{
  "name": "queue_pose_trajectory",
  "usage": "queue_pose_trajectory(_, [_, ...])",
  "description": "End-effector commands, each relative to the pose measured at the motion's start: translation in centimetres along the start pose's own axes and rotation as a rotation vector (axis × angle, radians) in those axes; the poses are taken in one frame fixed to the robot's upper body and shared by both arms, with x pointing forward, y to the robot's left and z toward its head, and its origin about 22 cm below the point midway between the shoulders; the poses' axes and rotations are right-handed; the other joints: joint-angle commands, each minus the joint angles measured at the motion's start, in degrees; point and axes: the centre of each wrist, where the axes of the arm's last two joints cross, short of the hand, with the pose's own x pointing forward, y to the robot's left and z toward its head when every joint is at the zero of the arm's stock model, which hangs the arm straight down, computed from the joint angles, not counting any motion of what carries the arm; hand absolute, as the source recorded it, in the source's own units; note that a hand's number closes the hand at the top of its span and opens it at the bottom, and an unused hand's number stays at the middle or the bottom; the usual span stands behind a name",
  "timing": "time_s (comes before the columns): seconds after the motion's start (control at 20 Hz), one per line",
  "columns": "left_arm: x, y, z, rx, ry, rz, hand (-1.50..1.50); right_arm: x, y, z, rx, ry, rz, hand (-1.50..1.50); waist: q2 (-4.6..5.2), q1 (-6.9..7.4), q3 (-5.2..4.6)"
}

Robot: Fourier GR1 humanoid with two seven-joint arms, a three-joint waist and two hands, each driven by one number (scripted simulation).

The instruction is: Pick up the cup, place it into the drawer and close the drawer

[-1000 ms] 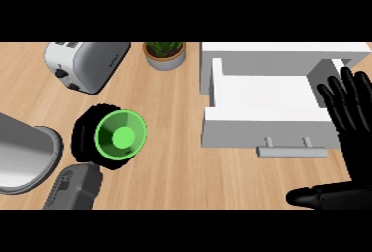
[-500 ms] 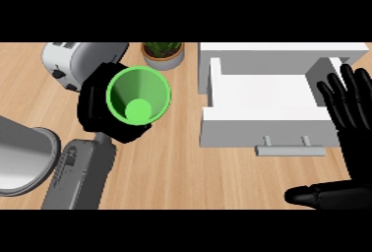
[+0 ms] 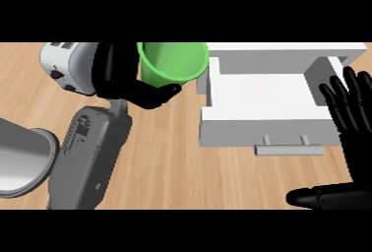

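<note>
My left hand is shut on the green cup, holding it raised above the counter at the top middle of the head view, just left of the drawer. The cup's open mouth faces toward me and its top is cut off by the view's edge. The white drawer stands open to the right, its inside bare, with a grey handle at the front. My right hand rests open at the right edge, fingers up, beside the drawer's right wall.
A white toaster sits at the back left, partly behind my left hand. A grey metal pot or bowl lies at the left edge. Bare wooden counter spreads in front of the drawer.
My left hand has lifted the green cup and carried it up and to the right, toward the drawer. The plant pot behind it is now hidden. The right hand has not moved.
</note>
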Motion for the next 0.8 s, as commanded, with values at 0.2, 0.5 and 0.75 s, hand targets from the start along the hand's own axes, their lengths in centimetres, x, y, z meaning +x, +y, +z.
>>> queue_pose_trajectory(0.2, [0.4,-3.8,-4.0,-0.034,0.033,-0.040,1.50,-1.2,0.9,-0.5,0.008,0.008,0.008,-1.50,0.07,-0.01,0.00])
queue_pose_trajectory(0.5, [0.3,-7.8,-6.5,-0.034,0.089,-0.111,1.50,0.3,0.7,1.0,0.029,0.006,0.004,-1.50,0.12,-1.00,0.02])
queue_pose_trajectory(0.75, [-0.9,-8.3,-6.0,-0.030,0.134,-0.108,1.50,0.4,-1.9,0.4,-0.004,0.005,0.010,-1.50,0.04,-0.58,0.01])
